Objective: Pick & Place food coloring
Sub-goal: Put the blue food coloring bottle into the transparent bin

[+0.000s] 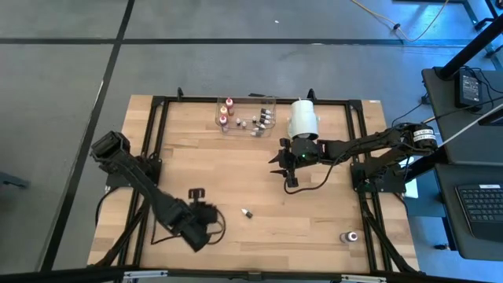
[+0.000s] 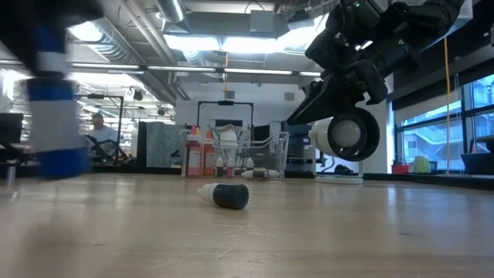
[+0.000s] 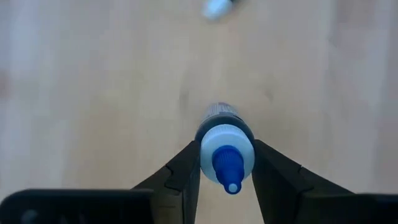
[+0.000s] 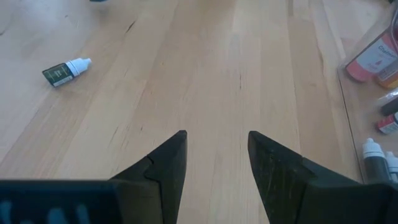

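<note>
Partly hidden between left hand (image 3: 226,163) fingers: blue-capped bottle (image 3: 226,149); right hand (image 4: 216,155) part open, empty.

Tray (image 1: 271,101): at the table's (image 1: 236,173) far edge, bottles (image 1: 226,114) standing inside.
White cylinder (image 1: 303,118): just right of the tray.
Right gripper (image 1: 281,167): above mid-table, nearer than the cylinder.
Loose bottle (image 1: 247,213): lying mid-table, toward the near side.
Left gripper (image 1: 206,216): left of it, near-left area.
Another bottle (image 1: 349,237): near-right corner.
</note>
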`<state>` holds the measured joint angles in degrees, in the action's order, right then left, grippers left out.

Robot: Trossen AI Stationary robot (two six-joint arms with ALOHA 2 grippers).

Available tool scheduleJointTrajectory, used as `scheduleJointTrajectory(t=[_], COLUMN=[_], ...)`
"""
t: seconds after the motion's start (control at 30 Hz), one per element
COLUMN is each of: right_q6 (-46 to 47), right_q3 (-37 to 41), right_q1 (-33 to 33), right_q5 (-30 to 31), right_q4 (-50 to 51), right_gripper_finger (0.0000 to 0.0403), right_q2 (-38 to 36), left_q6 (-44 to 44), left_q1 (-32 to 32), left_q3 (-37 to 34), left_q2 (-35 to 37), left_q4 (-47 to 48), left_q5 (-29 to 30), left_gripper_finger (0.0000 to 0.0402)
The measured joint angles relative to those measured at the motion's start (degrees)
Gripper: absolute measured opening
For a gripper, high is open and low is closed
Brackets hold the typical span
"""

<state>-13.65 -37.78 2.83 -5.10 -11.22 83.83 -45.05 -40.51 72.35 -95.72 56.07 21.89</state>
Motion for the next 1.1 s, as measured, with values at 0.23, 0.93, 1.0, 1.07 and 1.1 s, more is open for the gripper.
scheduleJointTrajectory(t=[0.23,0.93,1.0,1.07,1.1], right_q6=[1.7,2.7,2.3,1.5,1.4], right_q3=[0.0,0.0,0.0,0.0,0.0], right_q1=[0.0,0.0,0.0,0.0,0.0], right_q5=[0.0,0.0,0.0,0.0,0.0], right_q4=[-0.1,-0.1,-0.1,-0.1,-0.1], right_gripper_finger=[0.0173,0.0173,0.0173,0.0173,0.0173], right_q2=[0.0,0.0,0.0,0.0,0.0], left_q6=[-0.5,31.7,34.0,35.9,36.3], left_q1=[11.6,59.1,60.8,61.8,62.2], left_q3=[5.6,16.2,16.2,16.3,16.3], left_q2=[0.1,-1.9,-2.4,-2.9,-3.3], left_q4=[5.8,2.0,-0.7,-2.7,-3.2], left_q5=[6.6,-3.8,-4.5,-5.0,-5.0], left_gripper_finger=[0.0115,0.0115,0.0115,0.0115,0.0115])
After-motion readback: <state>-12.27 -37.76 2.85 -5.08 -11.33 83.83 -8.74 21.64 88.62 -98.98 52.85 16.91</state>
